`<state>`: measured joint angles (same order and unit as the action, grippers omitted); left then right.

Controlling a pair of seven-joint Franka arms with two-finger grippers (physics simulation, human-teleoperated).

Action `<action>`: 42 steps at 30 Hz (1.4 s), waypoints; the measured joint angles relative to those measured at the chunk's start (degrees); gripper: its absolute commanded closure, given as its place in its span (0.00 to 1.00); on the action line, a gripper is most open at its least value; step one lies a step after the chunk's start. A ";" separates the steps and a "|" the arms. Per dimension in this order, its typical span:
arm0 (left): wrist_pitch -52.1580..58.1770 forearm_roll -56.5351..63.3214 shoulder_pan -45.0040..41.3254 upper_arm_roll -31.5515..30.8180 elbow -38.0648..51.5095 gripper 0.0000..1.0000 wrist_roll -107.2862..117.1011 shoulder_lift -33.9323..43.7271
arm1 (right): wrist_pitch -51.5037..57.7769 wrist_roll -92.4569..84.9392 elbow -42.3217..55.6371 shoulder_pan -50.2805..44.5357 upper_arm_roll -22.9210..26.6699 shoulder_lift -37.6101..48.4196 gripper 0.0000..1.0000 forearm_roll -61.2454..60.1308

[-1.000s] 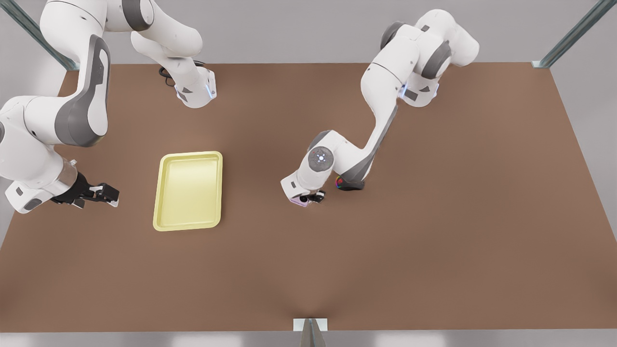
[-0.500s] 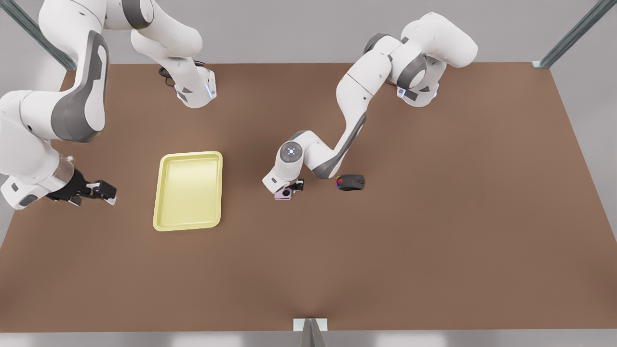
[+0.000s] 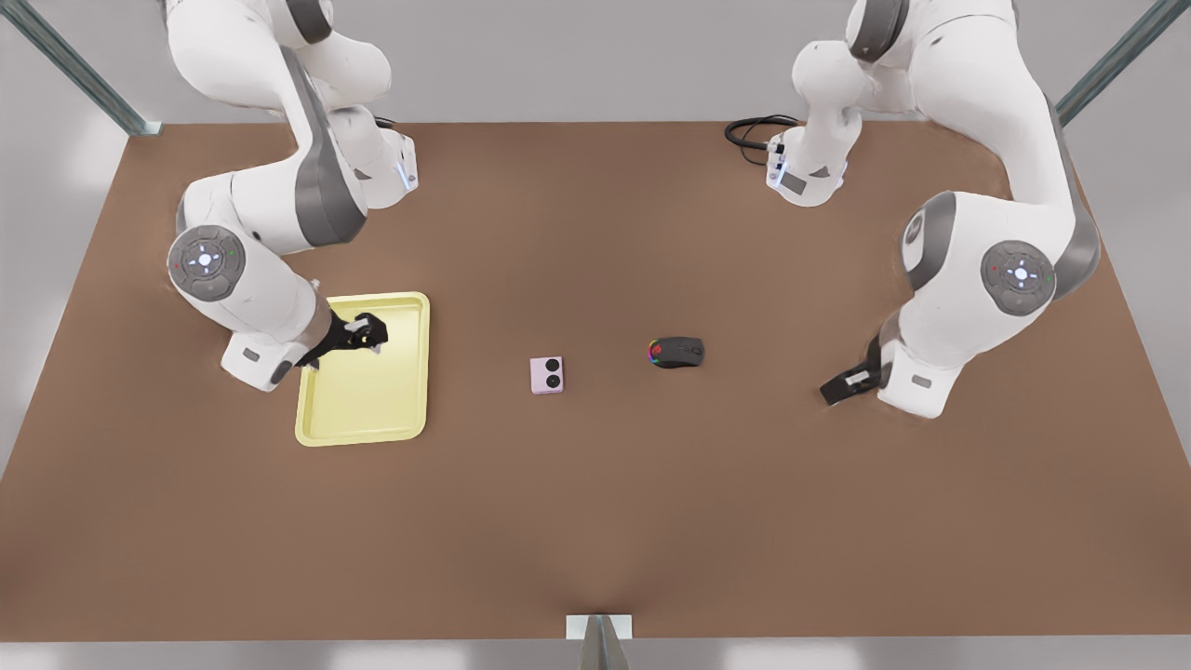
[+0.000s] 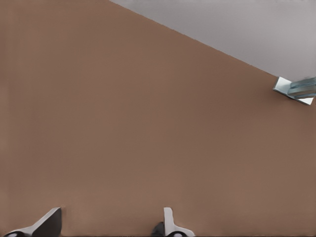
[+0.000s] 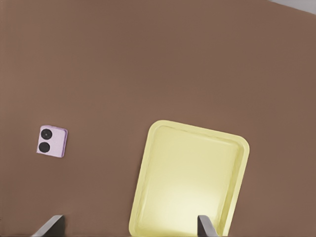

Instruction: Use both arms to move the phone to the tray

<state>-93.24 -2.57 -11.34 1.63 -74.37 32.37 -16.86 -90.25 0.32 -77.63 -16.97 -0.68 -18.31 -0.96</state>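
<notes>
The pale pink phone (image 3: 546, 374) lies flat on the brown table with its two black circles up, between the tray and a black mouse; nothing touches it. The pale yellow tray (image 3: 372, 400) is empty and sits toward the front view's left. My right gripper (image 3: 363, 333) hangs open over the tray's back left part; its wrist view has the tray (image 5: 192, 177) below and the phone (image 5: 51, 140) off to one side. My left gripper (image 3: 840, 388) stands open and high over bare table at the front view's right, well beyond the mouse; its fingers (image 4: 49, 222) hold nothing.
A black mouse (image 3: 677, 352) with a rainbow light lies just to the front view's right of the phone. A black cable (image 3: 749, 130) loops near the back arm base. A metal bracket (image 3: 600, 628) marks the table's front edge.
The left gripper carried the phone toward the tray, set it down, let go and drew back to the front view's right. The right gripper swung in from the left to above the tray.
</notes>
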 measured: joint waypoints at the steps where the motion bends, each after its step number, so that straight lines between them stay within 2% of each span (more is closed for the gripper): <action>1: 1.54 1.79 2.36 -1.28 -1.93 0.00 -1.84 3.65 | -1.11 1.31 -0.19 -2.25 -0.02 -1.67 0.00 -0.08; 5: 5.52 6.04 4.35 -1.96 -5.32 0.00 -8.66 10.03 | -5.35 7.08 -1.59 -7.30 -0.92 -6.06 0.00 -0.21; 10: 8.34 7.63 5.12 -1.63 -5.08 0.00 -15.56 9.85 | -14.15 14.36 -9.27 -8.96 -3.38 -7.00 0.00 -0.11; 21: 10.28 8.11 4.85 -1.54 -5.21 0.00 -25.33 9.51 | -30.05 29.78 -9.74 -14.50 -5.37 -21.05 0.00 3.69; 24: 10.47 8.13 4.86 -1.54 -5.20 0.00 -27.03 9.50 | -35.71 32.30 -13.71 -14.92 -5.38 -22.11 0.00 4.11; 29: 10.61 8.14 4.83 -1.54 -5.28 0.00 -29.31 9.41 | -41.94 34.88 -14.70 -16.15 -5.46 -23.18 0.00 4.25; 42: 10.71 8.16 4.74 -1.54 -5.41 0.00 -32.83 9.29 | -47.51 36.66 -17.39 -15.61 -5.47 -23.70 0.00 4.37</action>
<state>-82.53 5.59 -6.60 0.09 -79.78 -0.46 -7.56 -137.77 36.99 -95.02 -32.58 -6.15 -42.01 3.41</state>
